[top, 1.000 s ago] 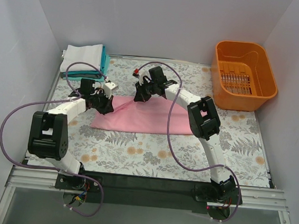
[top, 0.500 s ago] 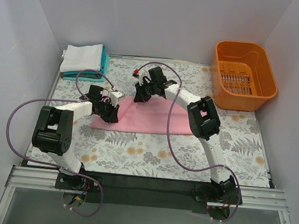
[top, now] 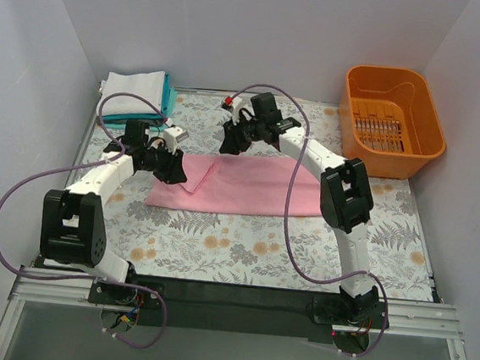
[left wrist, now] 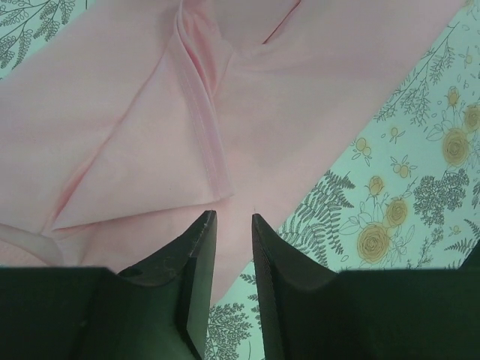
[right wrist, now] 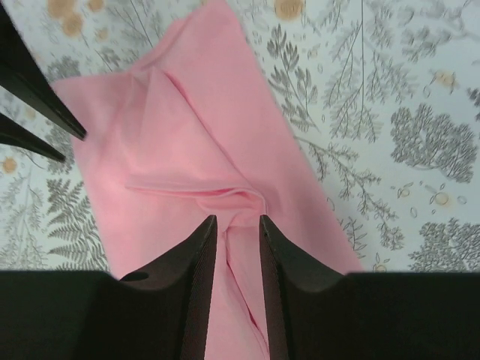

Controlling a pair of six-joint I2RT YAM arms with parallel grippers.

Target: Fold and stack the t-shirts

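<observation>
Both arms draw back from the pink t-shirt point(top: 252, 188), which now lies flat as a folded band at mid-frame instead of rising to a peak. On the left gripper point(left wrist: 232, 217) and the right gripper point(right wrist: 236, 219) the fingers stand slightly apart, gripping nothing. This fold looks finished. The white and teal stack point(top: 136, 95) waits at upper left.

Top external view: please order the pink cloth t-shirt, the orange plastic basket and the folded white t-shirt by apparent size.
1. Pink cloth t-shirt and orange plastic basket: they look alike, unranked.
2. Folded white t-shirt, clearly smallest.
</observation>
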